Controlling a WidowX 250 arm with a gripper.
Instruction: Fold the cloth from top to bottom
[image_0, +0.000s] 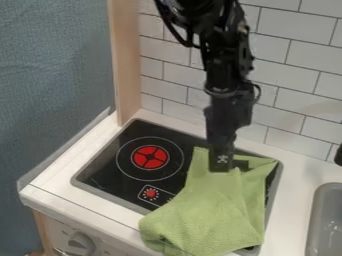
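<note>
The black gripper (221, 164) hangs down at the upper part of the green cloth (217, 215), its lower end overlapping the cloth near its top edge. Whether it holds any cloth I cannot tell. The cloth lies wrinkled over the right side of the black stovetop, with two upper corners spread left and right of the gripper. Its lower part reaches over the counter's front edge. Part of the top edge is hidden behind the gripper.
The stovetop (110, 172) with a red burner shows left of the cloth. A tiled wall (294, 75) stands behind, a wooden post (125, 60) at the back left. At the right edge is a grey sink (323, 220).
</note>
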